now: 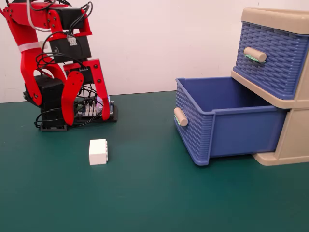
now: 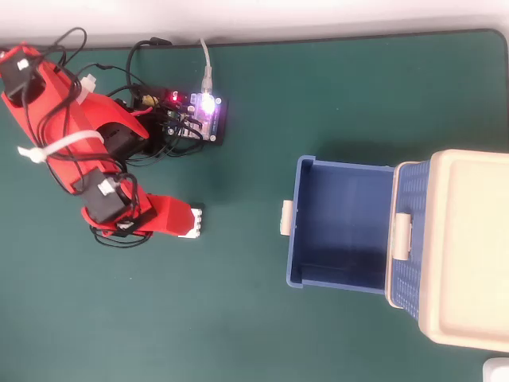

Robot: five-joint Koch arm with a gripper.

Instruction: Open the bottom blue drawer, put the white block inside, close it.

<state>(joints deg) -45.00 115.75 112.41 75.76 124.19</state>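
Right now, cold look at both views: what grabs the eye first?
The bottom blue drawer pulled far out of its beige frame at the right of the fixed view, its inside bare. Then the red arm at the left, its gripper pointing down with jaws apart, above the table. The white block stands alone on the green table in front of the arm; the overhead view shows the gripper partly over it.
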